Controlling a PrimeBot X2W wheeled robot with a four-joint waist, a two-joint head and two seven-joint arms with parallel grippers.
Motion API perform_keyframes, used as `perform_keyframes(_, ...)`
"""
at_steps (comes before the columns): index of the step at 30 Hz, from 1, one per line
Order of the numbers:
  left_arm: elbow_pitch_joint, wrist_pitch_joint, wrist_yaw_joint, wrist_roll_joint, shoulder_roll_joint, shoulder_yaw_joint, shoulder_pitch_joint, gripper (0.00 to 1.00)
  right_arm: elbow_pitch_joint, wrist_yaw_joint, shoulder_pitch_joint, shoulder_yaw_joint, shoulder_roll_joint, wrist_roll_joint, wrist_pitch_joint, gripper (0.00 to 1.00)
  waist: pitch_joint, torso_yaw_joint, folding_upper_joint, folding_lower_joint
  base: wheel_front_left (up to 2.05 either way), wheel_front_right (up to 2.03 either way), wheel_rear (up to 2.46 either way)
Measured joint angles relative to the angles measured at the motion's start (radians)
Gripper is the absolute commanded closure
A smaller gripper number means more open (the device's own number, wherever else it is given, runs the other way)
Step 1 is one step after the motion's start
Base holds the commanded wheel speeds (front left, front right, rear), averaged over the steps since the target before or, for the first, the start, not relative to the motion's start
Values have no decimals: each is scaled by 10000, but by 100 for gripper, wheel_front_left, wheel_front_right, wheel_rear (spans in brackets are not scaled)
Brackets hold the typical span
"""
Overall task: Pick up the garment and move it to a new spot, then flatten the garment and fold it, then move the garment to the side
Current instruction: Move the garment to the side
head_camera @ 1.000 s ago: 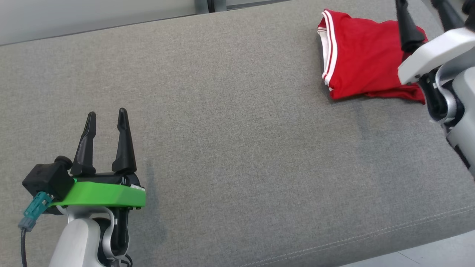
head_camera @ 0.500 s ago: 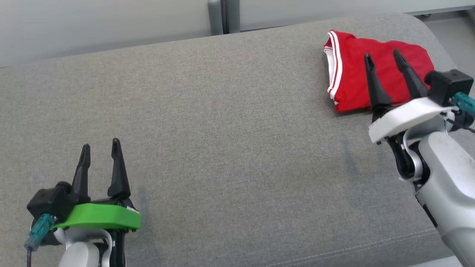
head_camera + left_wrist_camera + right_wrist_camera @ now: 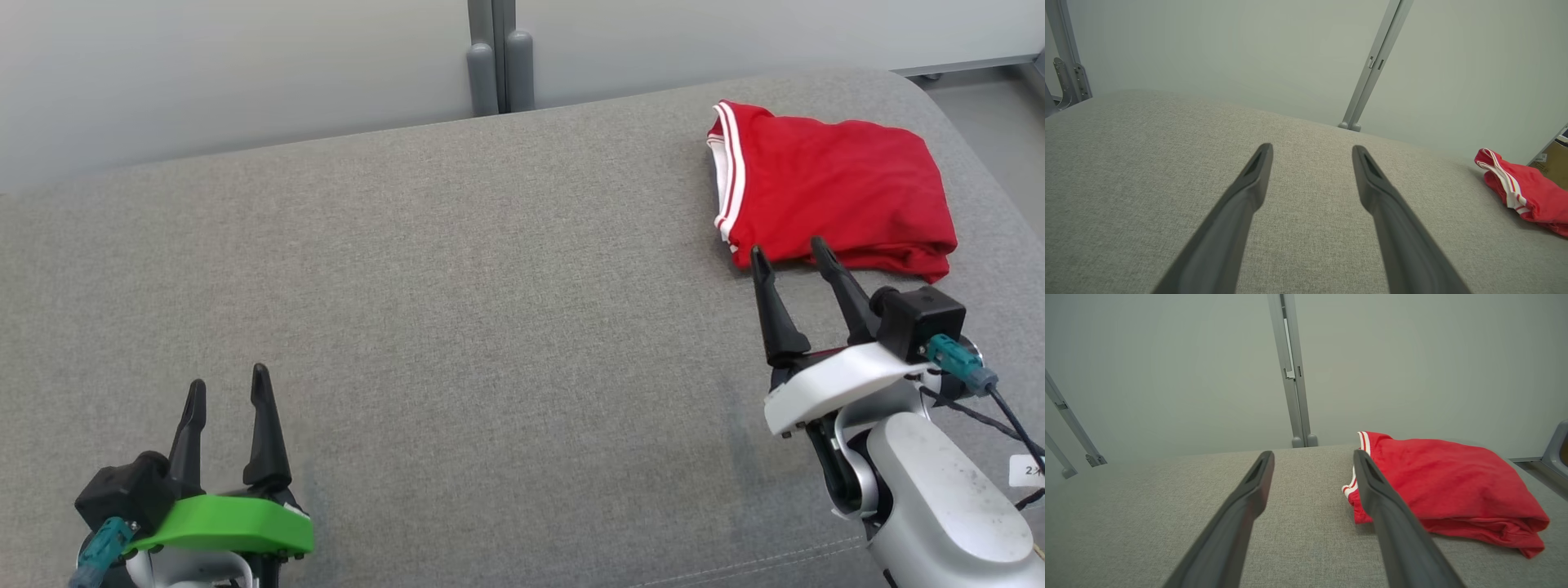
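The garment [image 3: 833, 192] is a red piece with white-striped trim, lying folded at the far right of the grey cushioned surface [image 3: 490, 310]. It also lies at the right edge of the left wrist view [image 3: 1523, 190] and just right of the fingers in the right wrist view [image 3: 1445, 490]. My right gripper [image 3: 788, 249] stands open just in front of the garment's near edge, nothing between its fingers. My left gripper [image 3: 227, 382] is open and empty at the lower left, far from the garment.
A pale wall with a grey post [image 3: 498, 57] runs behind the cushion. The cushion's far right corner is rounded, with the floor [image 3: 992, 114] beyond it. A stitched seam [image 3: 735, 563] marks the cushion's front edge.
The right gripper has drawn back from over the garment to just in front of it, open throughout. The head view has tilted up, showing more wall. The garment lies unmoved.
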State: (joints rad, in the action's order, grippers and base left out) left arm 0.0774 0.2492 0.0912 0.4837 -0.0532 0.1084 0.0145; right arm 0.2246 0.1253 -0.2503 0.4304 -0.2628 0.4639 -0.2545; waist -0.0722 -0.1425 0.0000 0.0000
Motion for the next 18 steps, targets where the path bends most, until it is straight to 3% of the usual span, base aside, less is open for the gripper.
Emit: perform_keyframes(18,-255,27,73,-395,35,-414,690,0,-525,0,1272,-474,499,-1051,0,0,251,267,0,0,0,0,0)
